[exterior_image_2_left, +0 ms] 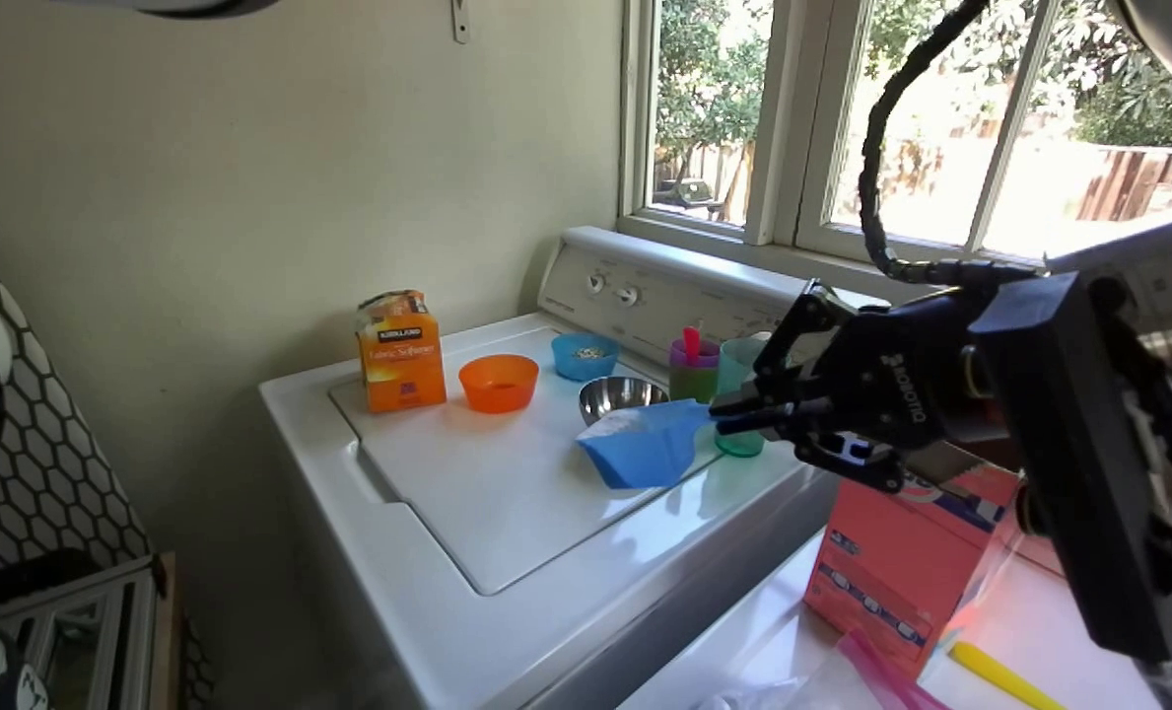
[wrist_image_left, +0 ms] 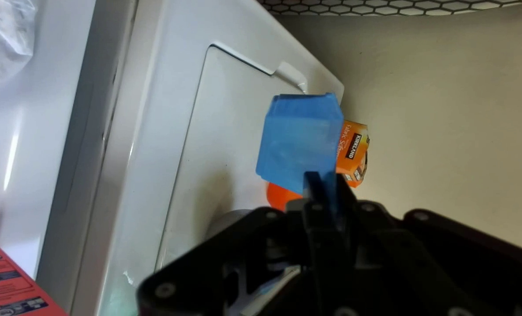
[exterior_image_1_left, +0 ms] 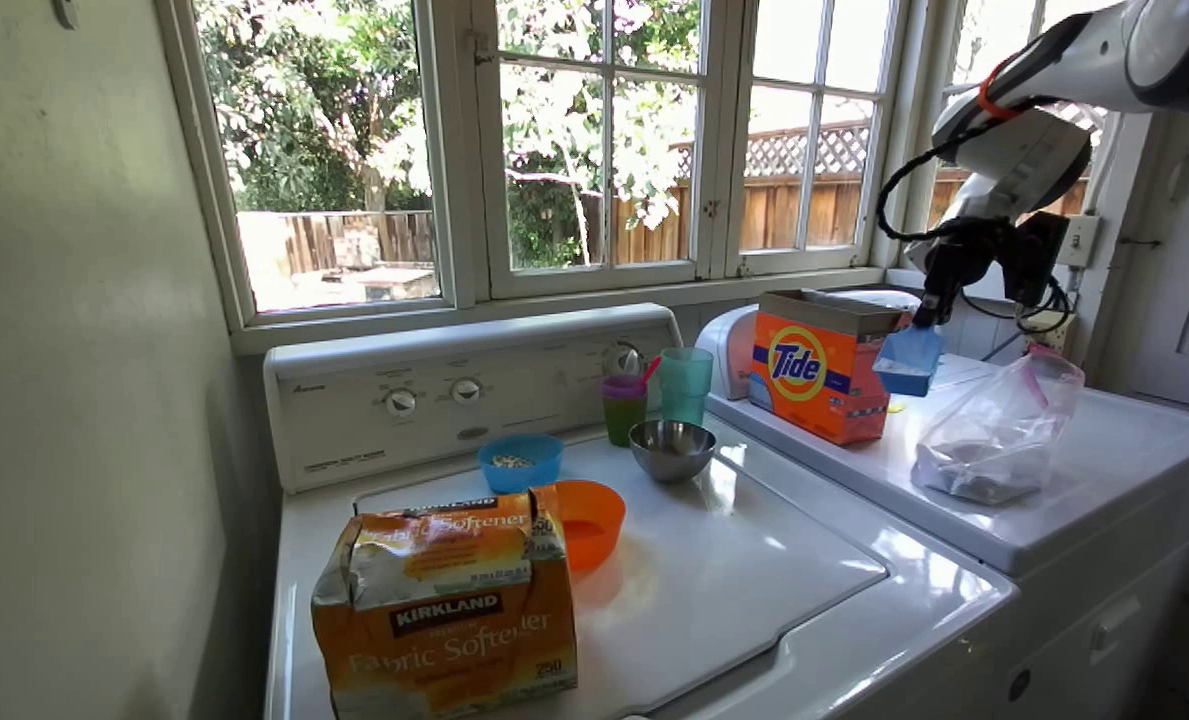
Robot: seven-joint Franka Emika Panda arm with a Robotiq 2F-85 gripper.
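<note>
Nearest in the wrist view, the black two-fingered pincer (wrist_image_left: 331, 186) is clamped on a translucent blue plastic scoop (wrist_image_left: 302, 136), held in the air near the orange cardboard Tide box (exterior_image_1_left: 804, 375). Beside that box, on the same white tabletop (exterior_image_1_left: 1144, 430), sits a pink-edged clear plastic bag (exterior_image_1_left: 989, 450). Farther from the box are a round steel bowl (exterior_image_1_left: 672, 465), an orange plastic bowl (exterior_image_1_left: 594, 545) and, farthest, a crumpled orange Kirkland carton (exterior_image_1_left: 444, 615).

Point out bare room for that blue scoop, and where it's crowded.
For the scoop, the washer lid is bare between the softener box, orange bowl, steel bowl and its front edge. It is crowded along the control panel with the blue bowl, purple-and-green cup and teal cup.
</note>
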